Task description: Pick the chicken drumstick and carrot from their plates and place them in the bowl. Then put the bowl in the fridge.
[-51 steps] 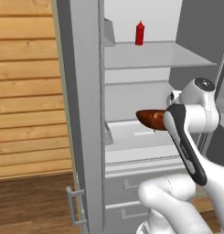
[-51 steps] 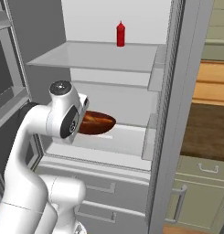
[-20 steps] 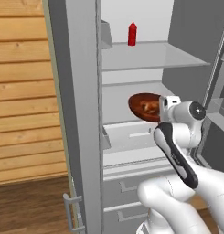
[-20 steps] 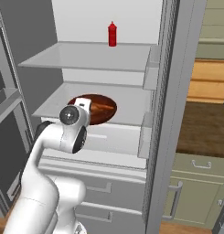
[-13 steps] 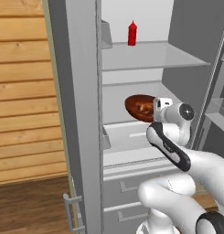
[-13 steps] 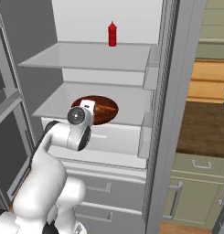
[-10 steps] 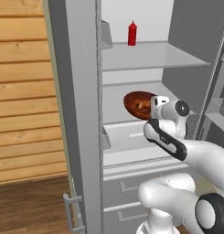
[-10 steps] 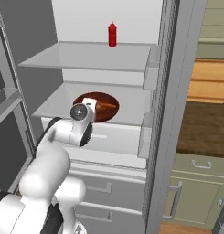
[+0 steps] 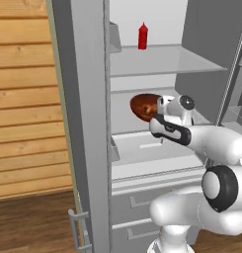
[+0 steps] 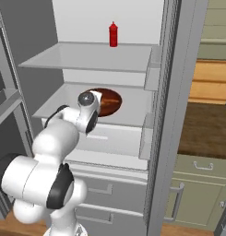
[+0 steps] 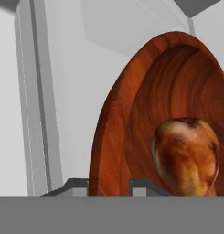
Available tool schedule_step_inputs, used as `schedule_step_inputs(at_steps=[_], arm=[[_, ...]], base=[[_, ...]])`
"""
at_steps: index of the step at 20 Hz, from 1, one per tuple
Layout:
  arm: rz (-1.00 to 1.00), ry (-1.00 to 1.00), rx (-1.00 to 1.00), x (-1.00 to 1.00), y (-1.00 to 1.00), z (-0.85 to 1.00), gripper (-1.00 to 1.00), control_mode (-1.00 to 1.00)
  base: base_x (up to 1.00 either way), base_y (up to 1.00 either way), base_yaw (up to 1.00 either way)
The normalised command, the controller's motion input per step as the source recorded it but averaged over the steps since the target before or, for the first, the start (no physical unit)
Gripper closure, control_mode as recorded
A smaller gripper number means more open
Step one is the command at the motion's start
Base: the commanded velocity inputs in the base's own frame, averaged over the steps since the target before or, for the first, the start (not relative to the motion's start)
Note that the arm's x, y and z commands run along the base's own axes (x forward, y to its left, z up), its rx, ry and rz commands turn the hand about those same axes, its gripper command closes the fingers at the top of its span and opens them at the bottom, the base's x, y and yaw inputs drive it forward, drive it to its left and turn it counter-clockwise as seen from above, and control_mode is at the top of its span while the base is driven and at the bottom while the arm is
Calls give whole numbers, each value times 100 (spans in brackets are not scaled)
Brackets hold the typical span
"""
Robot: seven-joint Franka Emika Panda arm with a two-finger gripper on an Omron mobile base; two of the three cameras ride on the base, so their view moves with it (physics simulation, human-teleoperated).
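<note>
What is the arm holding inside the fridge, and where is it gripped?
The gripper holds the bowl by its rim, one of the jaws on each side of the wall. The chicken drumstick lies inside it.

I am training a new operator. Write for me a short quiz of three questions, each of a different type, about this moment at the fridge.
1. True or false: the red bottle stands on the same shelf as the bowl.
2. Which food shows inside the bowl in the hand view? A) chicken drumstick B) carrot C) bread
3. Fill in: the fingers are closed on the bowl's ____.

Key: 1 false, it stands one shelf higher; 2 A; 3 rim.
</note>
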Motion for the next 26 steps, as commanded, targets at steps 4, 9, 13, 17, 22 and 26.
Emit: schedule_step_inputs(at_steps=[4,9,13,17,22,26], arm=[[0,-2,0,32,0,0,100,-100],[0,0,0,44,0,0,100,-100],[0,0,0,14,0,0,-100,-100],[0,0,0,0,0,1,-100,-100],[-6,-5,0,-38,0,18,-100,-100],[-15,-1,6,-71,0,42,-100,-100]], base=[[0,0,0],[0,0,0],[0,0,0],[0,0,0],[0,0,0],[0,0,0]])
